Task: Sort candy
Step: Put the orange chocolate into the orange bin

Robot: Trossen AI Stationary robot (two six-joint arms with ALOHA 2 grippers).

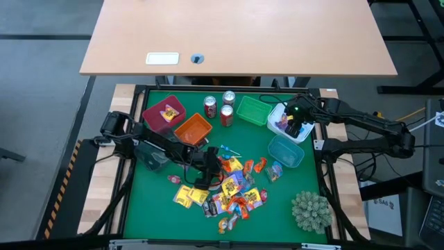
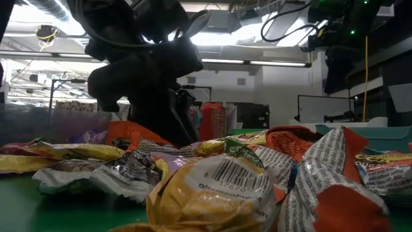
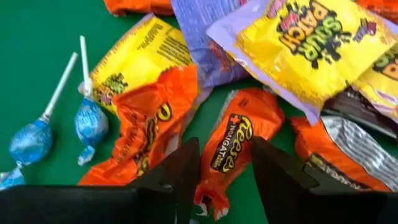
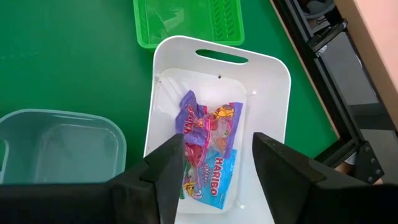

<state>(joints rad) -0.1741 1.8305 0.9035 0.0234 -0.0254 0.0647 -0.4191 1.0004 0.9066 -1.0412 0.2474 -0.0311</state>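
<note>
Five bins [image 1: 252, 110], three soda cans [image 1: 226, 115] (red), one plant ball [image 1: 310, 210]

Orange Reese's candy [image 3: 227, 149], blue lollipops [image 3: 90, 121], white bin [image 4: 273, 93]

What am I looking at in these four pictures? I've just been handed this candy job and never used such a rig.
It is a two-armed robot at a green table. One camera looks straight down, one sits at table height behind the sweets, and one rides on each wrist.

In the overhead view, the candy pile lies mid-table among several small bins, three red cans and a spiky plant ball.

The left gripper is low over the pile, jaws open either side of an orange Reese's packet; it has not closed on it. Two blue lollipops lie alongside.

The right gripper hovers, jaws open and empty, above a white bin already holding a few sweets.
</note>
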